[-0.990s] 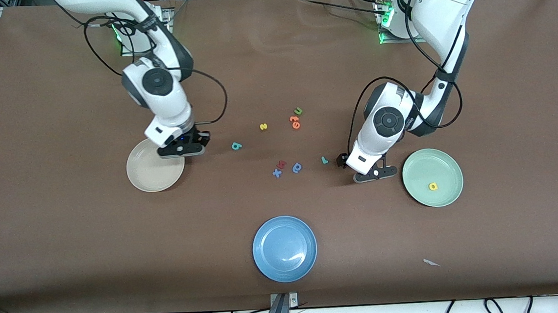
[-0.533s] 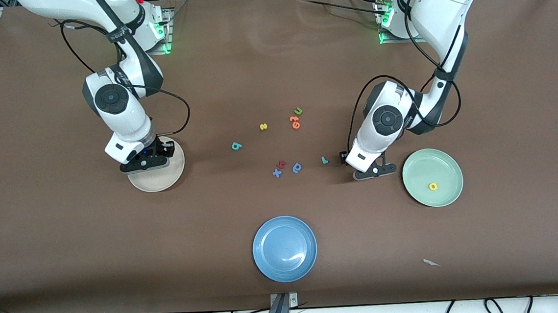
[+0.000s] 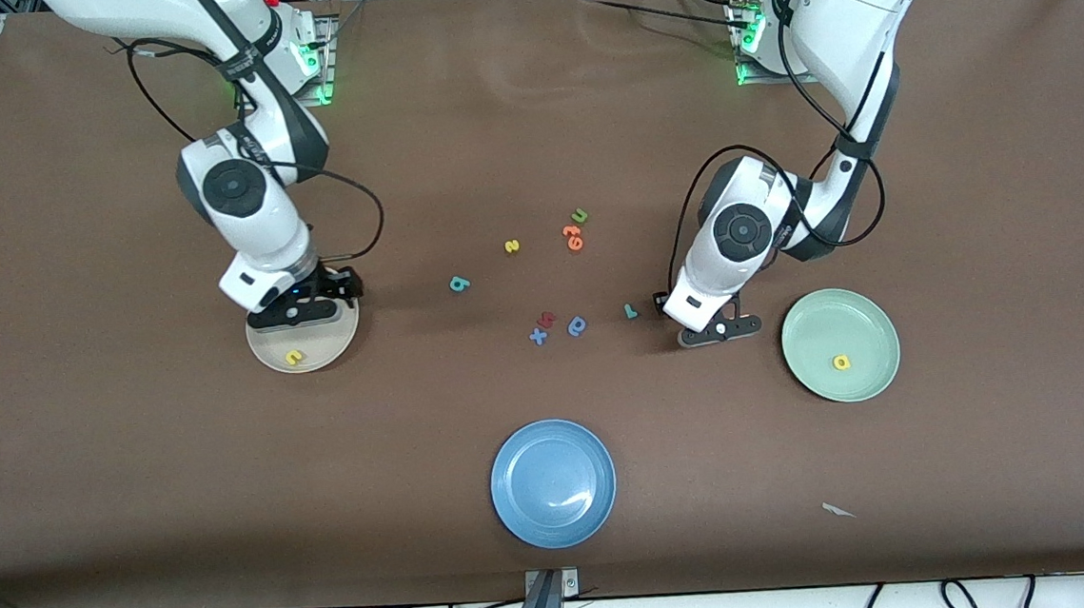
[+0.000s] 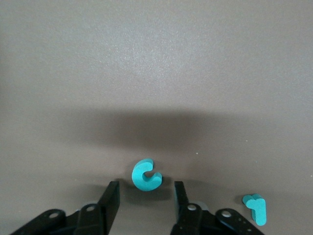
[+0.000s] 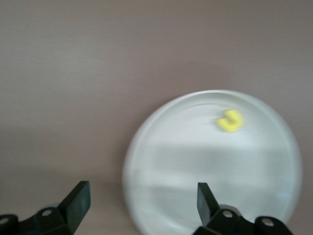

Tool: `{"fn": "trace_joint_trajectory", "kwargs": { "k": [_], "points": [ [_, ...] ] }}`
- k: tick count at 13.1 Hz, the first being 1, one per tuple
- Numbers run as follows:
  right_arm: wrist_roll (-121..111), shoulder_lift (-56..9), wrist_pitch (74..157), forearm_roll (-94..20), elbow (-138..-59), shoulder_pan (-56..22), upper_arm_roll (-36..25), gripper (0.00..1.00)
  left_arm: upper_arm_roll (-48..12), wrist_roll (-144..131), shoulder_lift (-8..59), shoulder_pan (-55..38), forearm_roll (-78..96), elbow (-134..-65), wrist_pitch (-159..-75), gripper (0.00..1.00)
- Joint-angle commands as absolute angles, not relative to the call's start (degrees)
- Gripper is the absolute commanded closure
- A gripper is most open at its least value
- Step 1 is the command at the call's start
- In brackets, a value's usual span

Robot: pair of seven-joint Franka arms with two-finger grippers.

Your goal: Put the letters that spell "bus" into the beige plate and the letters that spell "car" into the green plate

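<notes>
My right gripper (image 3: 299, 311) (image 5: 143, 187) hangs open over the beige plate (image 3: 324, 350) (image 5: 195, 156). A yellow "u" (image 3: 294, 358) (image 5: 230, 121) lies loose in that plate. My left gripper (image 3: 714, 331) (image 4: 145, 184) is low over the table beside the green plate (image 3: 815, 323), open, its jaws either side of the teal "c" (image 4: 146, 175) without touching it. The teal "r" (image 3: 630, 311) (image 4: 257, 208) lies close by. A yellow "a" (image 3: 841, 361) rests in the green plate. The teal "b" (image 3: 459, 283) and yellow "s" (image 3: 512, 246) lie mid-table.
A blue plate (image 3: 553, 483) stands nearest the front camera. Mid-table lie orange letters (image 3: 573, 237), a green "u" (image 3: 580, 215), a red letter (image 3: 548, 319), a blue "x" (image 3: 538, 336) and a blue rounded letter (image 3: 577, 325). A paper scrap (image 3: 838, 510) lies near the front edge.
My right gripper carried the yellow "u" over the beige plate, opened and dropped it in. My left gripper's jaws have narrowed around the teal "c" and it shifted slightly toward the "r".
</notes>
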State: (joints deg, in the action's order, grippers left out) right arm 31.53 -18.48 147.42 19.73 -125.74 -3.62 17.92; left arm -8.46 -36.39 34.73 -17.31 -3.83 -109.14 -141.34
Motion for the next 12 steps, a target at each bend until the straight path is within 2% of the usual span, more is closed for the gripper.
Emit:
{"fn": "trace_joint_trajectory", "kwargs": {
  "k": [1, 3, 5, 8, 11, 12],
  "points": [
    [42.41, -21.35, 152.04, 19.51, -125.69, -8.5, 19.25, 0.03, -8.35, -37.71, 35.68, -17.49, -5.45, -108.46, -141.94, 0.53],
    [48.22, -22.67, 152.4, 19.42, -123.94, -12.02, 19.25, 0.03, -8.35, -37.71, 35.95, -17.4, -5.45, -108.46, -141.94, 0.58],
    [52.19, -24.34, 152.4, 19.42, -122.44, -14.58, 19.16, 0.03, -8.35, -37.71, 35.95, -17.4, -5.45, -108.54, -141.94, 0.69],
    [57.47, -27.85, 152.58, 19.95, -119.54, -18.54, 18.9, 0.03, -8.35, -37.71, 35.95, -17.23, -5.45, -108.46, -141.94, 0.8],
    [57.74, -29.7, 152.93, 20.04, -118.39, -19.68, 18.29, 0.04, -8.35, -37.09, 35.69, -16.88, -5.45, -107.41, -141.16, 0.84],
    [57.74, -30.14, 154.06, 20.21, -118.39, -19.69, 18.11, 0.08, -8.18, -36.74, 35.42, -16.61, -5.54, -106.18, -139.33, 0.86]
  ]
}}
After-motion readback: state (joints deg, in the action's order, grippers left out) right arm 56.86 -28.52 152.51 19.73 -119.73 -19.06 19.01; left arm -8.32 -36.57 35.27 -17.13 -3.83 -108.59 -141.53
